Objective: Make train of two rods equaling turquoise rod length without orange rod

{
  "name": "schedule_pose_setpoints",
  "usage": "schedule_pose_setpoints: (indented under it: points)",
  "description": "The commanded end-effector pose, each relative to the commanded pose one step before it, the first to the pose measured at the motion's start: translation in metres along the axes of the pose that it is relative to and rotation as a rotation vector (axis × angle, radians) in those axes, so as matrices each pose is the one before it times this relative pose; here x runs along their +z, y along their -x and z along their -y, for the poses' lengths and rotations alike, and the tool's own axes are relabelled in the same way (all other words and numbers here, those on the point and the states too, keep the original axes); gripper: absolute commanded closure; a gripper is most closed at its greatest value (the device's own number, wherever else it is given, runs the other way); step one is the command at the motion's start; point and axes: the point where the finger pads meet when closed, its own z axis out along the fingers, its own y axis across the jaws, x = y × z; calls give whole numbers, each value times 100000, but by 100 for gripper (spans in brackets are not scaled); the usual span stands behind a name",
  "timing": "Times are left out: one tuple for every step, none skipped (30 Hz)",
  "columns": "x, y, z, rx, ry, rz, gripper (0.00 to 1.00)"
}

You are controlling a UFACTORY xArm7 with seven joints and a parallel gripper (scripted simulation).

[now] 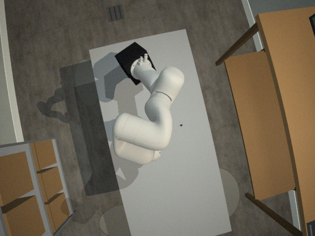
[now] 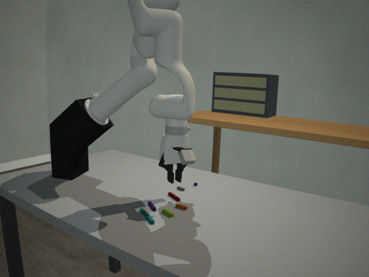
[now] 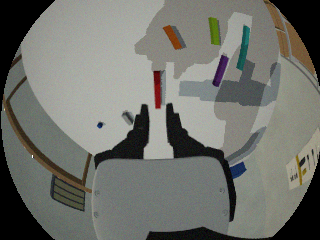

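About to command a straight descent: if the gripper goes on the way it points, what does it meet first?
Most likely the bare table just short of the red rod. The gripper points straight down, holding nothing, with the grey rod off to one side. Depth is hard to judge, so it could clip the red rod's near end.
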Motion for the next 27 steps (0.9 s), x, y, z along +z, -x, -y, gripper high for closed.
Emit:
schedule_pose_setpoints:
  points:
    - [326, -60, -14, 51, -85, -145, 76]
    - [132, -1, -1, 0, 0, 0, 76]
    - [139, 1, -2, -1, 3, 3, 76]
    - [143, -2, -1, 0, -2, -2, 76]
    - [148, -2, -1, 0, -2, -1, 76]
    - [153, 1, -2, -1, 2, 2, 76]
    - [157, -1, -1, 0, 0, 0, 76]
    - [160, -2, -1, 1, -2, -2, 76]
    - [163, 1, -2, -1, 2, 2, 76]
    - [165, -1, -1, 0, 0, 0, 76]
    - [166, -2, -1, 1, -2, -2, 76]
    - [166, 1, -2, -1, 3, 2, 76]
    - [166, -1, -1, 0, -1, -1, 76]
    - [165, -2, -1, 1, -2, -1, 76]
    - [0, 0, 0, 0, 0, 0, 76]
    - [0, 0, 0, 0, 0, 0, 76]
    - [163, 1, -2, -1, 3, 2, 76]
    - [161, -1, -1, 0, -1, -1, 76]
    - [157, -2, -1, 0, -2, -1, 76]
    - [154, 1, -2, -1, 2, 2, 76]
    - [149, -1, -1, 0, 0, 0, 76]
    - [143, -2, -1, 1, -2, -2, 76]
    - [137, 0, -1, 0, 1, 1, 76]
    - [131, 2, -2, -1, 3, 3, 76]
    - [123, -3, 0, 1, -4, -3, 76]
    - [115, -1, -1, 0, -1, -1, 76]
    - [107, 0, -1, 0, 1, 1, 76]
